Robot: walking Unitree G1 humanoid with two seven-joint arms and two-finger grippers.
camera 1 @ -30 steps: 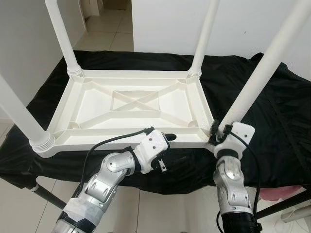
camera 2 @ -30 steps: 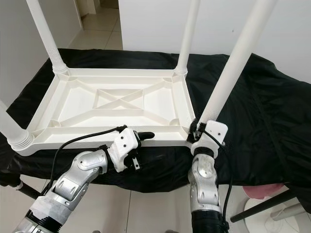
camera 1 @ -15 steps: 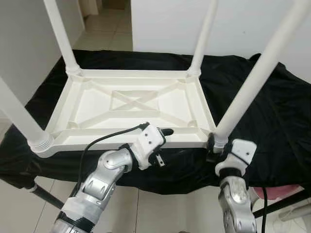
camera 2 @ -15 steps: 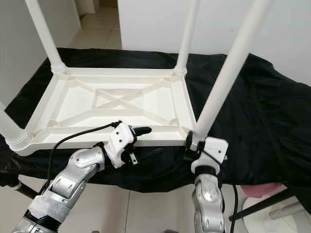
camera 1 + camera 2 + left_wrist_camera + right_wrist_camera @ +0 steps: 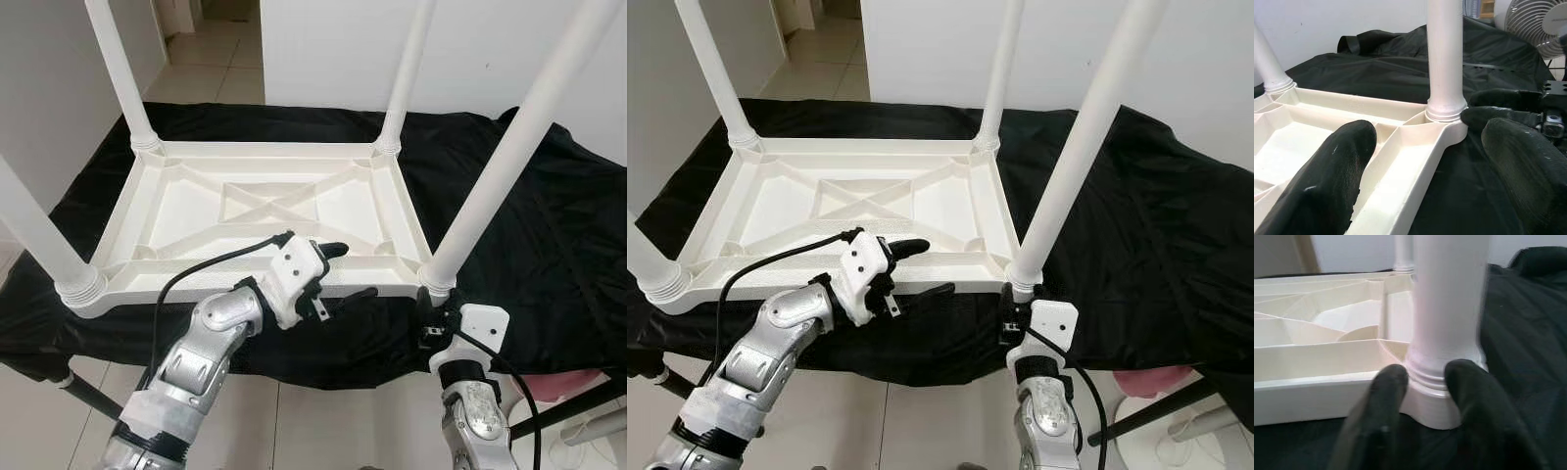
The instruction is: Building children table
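**Children's table upside down, a hand at each near spot**

Children's table (image 5: 265, 211), white plastic, lies upside down on a black cloth (image 5: 549, 225) that covers the tabletop, its ribbed underside facing up and its four legs standing upright. The far left leg (image 5: 120, 73) and far right leg (image 5: 404, 73) rise at the back corners; the near left leg (image 5: 39, 230) and near right leg (image 5: 509, 147) rise at the front corners, closest to the robot.

The left hand (image 5: 343, 274) is at the table's near edge, a little to the right of its middle. Its fingers are spread wide: the upper one (image 5: 331, 250) reaches over the rim above the table's underside, and the lower one (image 5: 353, 294) lies out in front of the rim over the cloth, so the edge sits between them. In the left wrist view the white rim runs between the two black fingers (image 5: 1327, 171), with the near right leg's base straight ahead.

The right hand (image 5: 1014, 318) is just below the base of the near right leg, at the table's front right corner. In the right wrist view its two fingers (image 5: 1386, 396) stand a narrow gap apart right in front of the leg's ribbed collar (image 5: 1442, 382), close to it; whether they touch it cannot be told.

A fan (image 5: 1540, 22) stands beyond the cloth in the left wrist view.
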